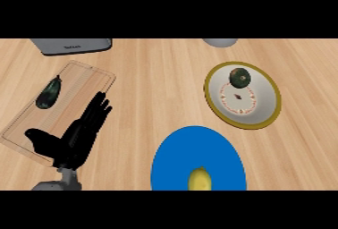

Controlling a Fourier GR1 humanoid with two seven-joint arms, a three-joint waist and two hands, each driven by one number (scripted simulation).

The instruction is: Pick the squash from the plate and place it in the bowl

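A yellow squash (200, 179) lies on the near part of a round blue plate (198, 152) at the lower middle of the head view; the view's lower edge cuts off its near end. To the upper right stands a white bowl (264, 96) with a gold rim and a red pattern inside. A dark green round item (239, 77) rests in the bowl's far part. My left hand (76, 136) is at the lower left, open with fingers straight, over the near right edge of a cutting board. It is well left of the plate. No right hand shows.
A clear cutting board (73, 85) lies at the left with a dark elongated vegetable (49, 92) on it. A grey appliance (71, 45) sits at the back left. A grey rounded object (220, 42) peeks in at the back, above the bowl.
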